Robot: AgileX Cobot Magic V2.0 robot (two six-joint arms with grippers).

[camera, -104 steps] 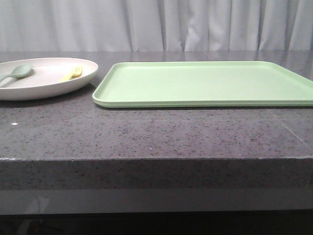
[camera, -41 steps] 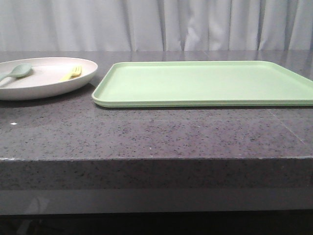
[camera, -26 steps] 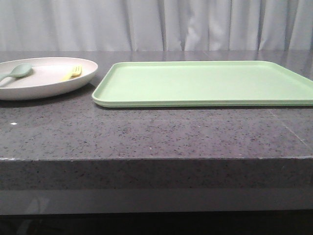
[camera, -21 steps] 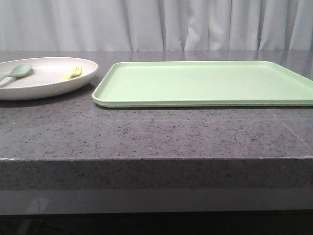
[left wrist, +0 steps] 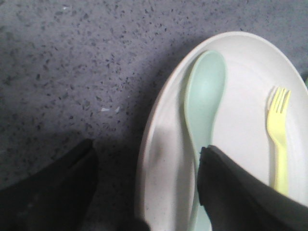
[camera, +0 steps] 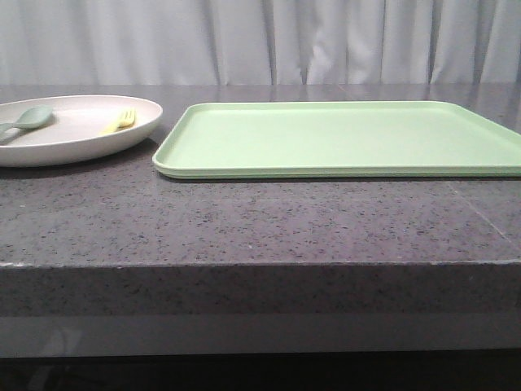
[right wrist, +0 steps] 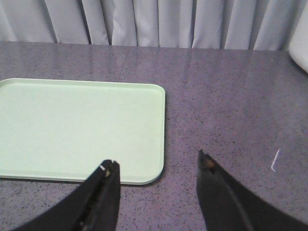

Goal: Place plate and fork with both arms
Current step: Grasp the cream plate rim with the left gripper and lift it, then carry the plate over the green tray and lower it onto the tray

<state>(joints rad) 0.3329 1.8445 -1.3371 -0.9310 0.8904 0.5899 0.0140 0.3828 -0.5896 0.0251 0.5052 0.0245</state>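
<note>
On the left of the counter sits the plate, carrying a spoon toward its left side and the fork toward its right, tines pointing away from the robot. The left gripper is spread wide and straddles the plate's rim: one finger hangs outside over the bare counter, the other finger hangs inside above the spoon handle. It grips nothing; whether the inner finger touches the spoon cannot be told. This stance suits a pinch on the rim, probably to lift or drag the plate. The fork lies just beside the inner finger, apart from it. To the right, near the plate but not touching it, lies the green tray, bare, the likely destination for both items. The right gripper is also wide apart and holds nothing. It hovers over the counter at the tray's near right corner, well apart from the fork. From there it would need to cross the tray to reach the fork, or wait for the plate to arrive.
</note>
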